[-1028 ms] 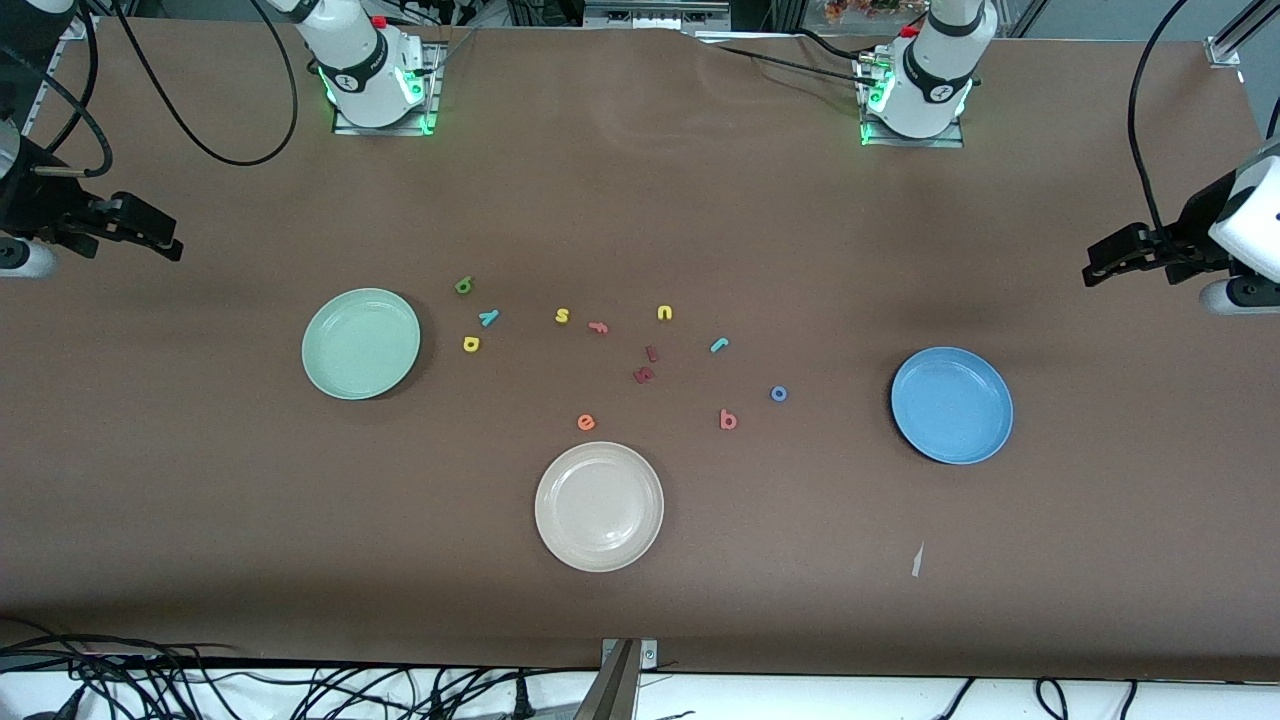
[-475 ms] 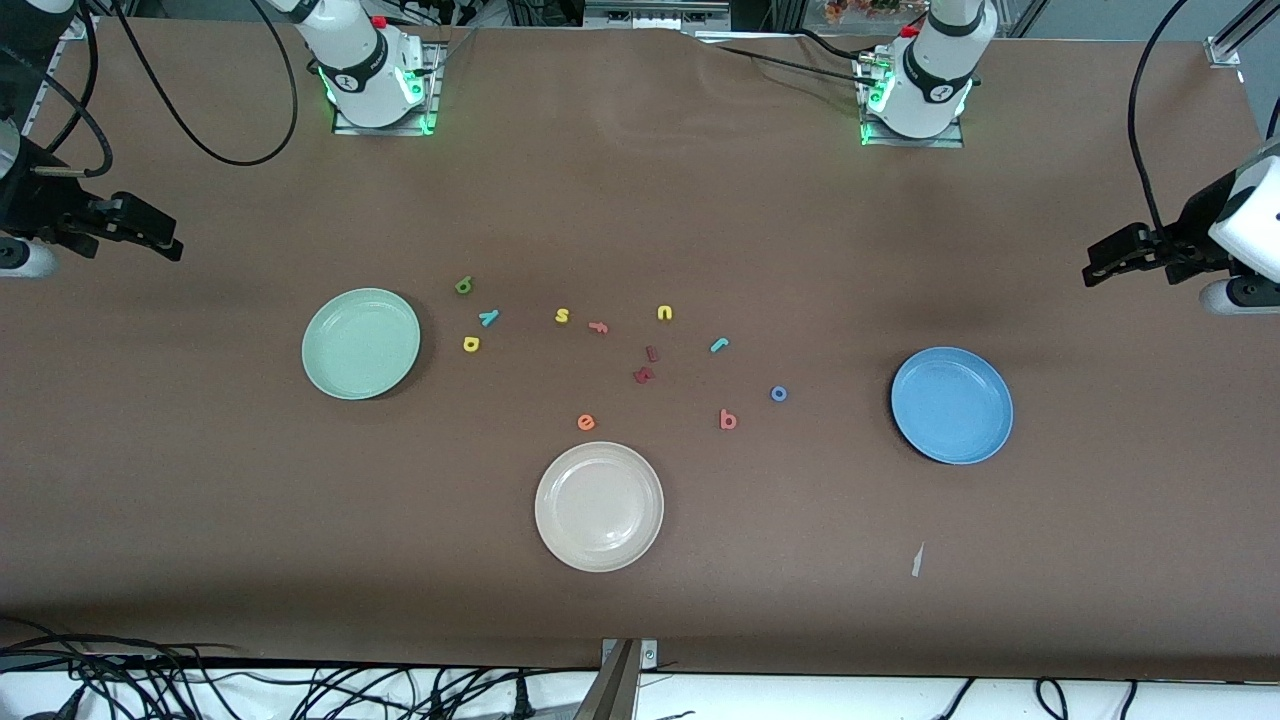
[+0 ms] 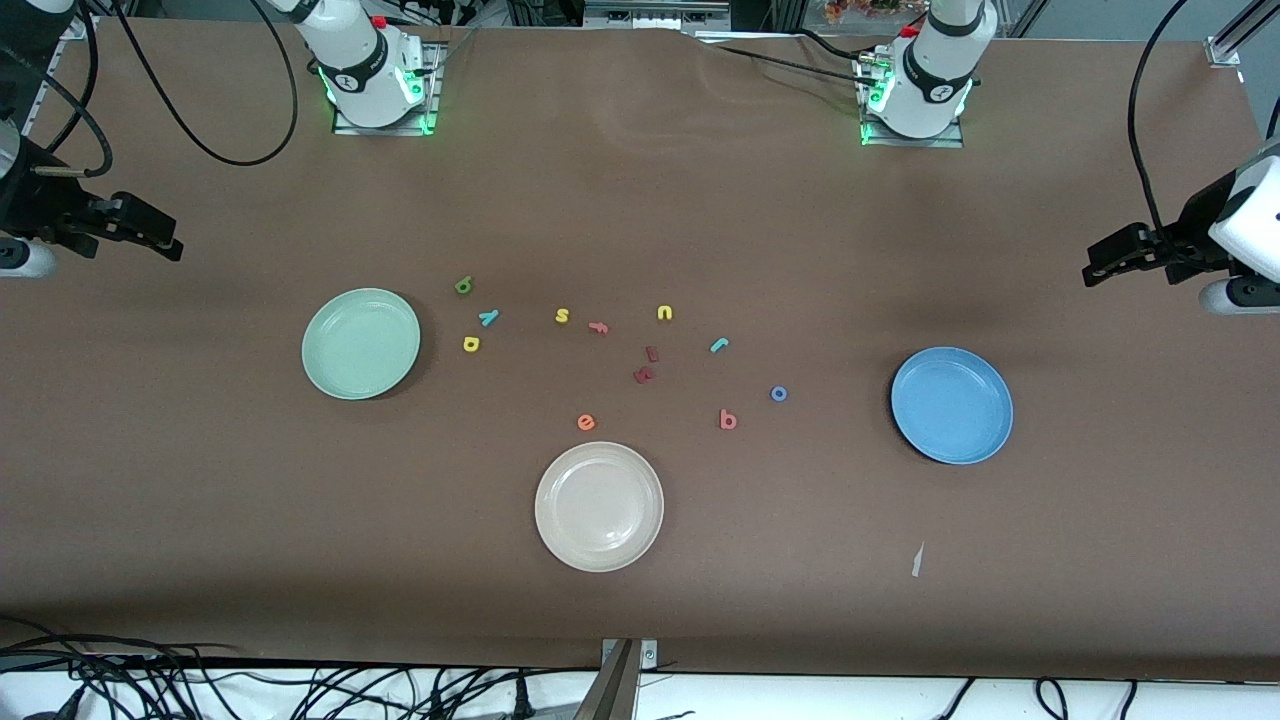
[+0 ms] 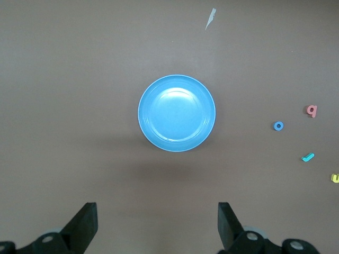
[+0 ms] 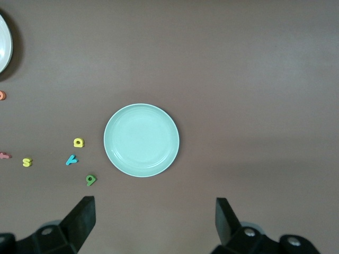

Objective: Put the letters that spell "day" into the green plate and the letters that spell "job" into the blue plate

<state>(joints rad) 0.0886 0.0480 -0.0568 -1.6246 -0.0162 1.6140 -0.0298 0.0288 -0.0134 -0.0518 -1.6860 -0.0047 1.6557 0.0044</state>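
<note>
Nothing had moved since the earlier frames: both arms waited as before and every letter lay where it had been. Nearest the front camera sat the cream-white plate [image 3: 599, 506], with an orange e [image 3: 586, 422] just above its rim. A little farther off lay the salmon-pink b [image 3: 728, 420] and the blue o [image 3: 779, 394], both on the bare table toward the left arm's end, short of the blue plate [image 3: 952, 405], which held nothing. Two dark red letters [image 3: 645, 374] lay near the middle. Farther still came the teal j [image 3: 719, 345], the yellow a [image 3: 472, 344] and the teal y [image 3: 488, 318], then a yellow s [image 3: 562, 316], a pink f [image 3: 598, 326] and a yellow u [image 3: 665, 313]. The olive-green d [image 3: 464, 285] lay farthest of the letters. These last three of "day" sat close beside the green plate [image 3: 361, 343], none in it. The left gripper [image 4: 158, 225] hung over the table's edge at its own end, jaws spread wide and holding nothing; the right gripper [image 5: 154, 222] hung likewise at its end, jaws apart and bare.
</note>
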